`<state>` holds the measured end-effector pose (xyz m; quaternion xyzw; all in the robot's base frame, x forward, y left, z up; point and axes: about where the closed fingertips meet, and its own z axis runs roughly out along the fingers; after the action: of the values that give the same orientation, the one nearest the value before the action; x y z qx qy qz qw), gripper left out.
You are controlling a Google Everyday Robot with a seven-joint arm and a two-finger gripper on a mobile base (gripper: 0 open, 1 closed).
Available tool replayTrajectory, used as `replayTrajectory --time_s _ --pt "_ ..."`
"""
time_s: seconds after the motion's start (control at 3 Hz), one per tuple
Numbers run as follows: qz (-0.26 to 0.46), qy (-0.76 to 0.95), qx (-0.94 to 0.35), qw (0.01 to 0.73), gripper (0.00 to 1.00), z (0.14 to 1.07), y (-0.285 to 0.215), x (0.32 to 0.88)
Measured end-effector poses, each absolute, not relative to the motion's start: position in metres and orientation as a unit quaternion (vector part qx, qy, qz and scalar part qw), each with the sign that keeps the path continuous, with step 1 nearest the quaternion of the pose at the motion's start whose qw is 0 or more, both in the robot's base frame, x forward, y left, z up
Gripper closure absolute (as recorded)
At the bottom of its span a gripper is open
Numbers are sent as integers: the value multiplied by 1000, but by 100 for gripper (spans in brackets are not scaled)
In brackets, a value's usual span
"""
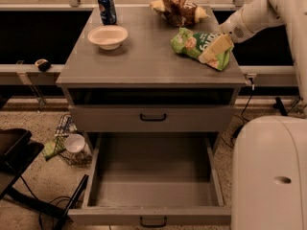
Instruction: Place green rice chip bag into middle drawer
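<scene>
The green rice chip bag (196, 46) lies on the right side of the grey cabinet top (144, 61). My gripper (215, 49) is at the bag's right end, lying over it and touching it, with the white arm (249, 18) reaching in from the upper right. The middle drawer (153, 188) is pulled far out at the bottom of the view; its flat grey floor is bare and its black bar handle (153, 221) faces the front. Above it sits a closed grey drawer front (153, 119) with a similar handle.
A white bowl (108, 36) and a blue can (107, 8) stand at the top's back left; a brown-and-tan snack bag (178, 9) lies at the back. Part of my white arm (271, 171) is right of the drawer. A black chair (14, 152) and a wire basket (71, 145) are on the floor at left.
</scene>
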<state>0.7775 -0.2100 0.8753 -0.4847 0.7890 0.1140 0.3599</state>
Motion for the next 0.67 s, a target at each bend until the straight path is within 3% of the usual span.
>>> replayTrajectory --time_s 0.67 --pt "113 825 -454 318 42 855 -223 779"
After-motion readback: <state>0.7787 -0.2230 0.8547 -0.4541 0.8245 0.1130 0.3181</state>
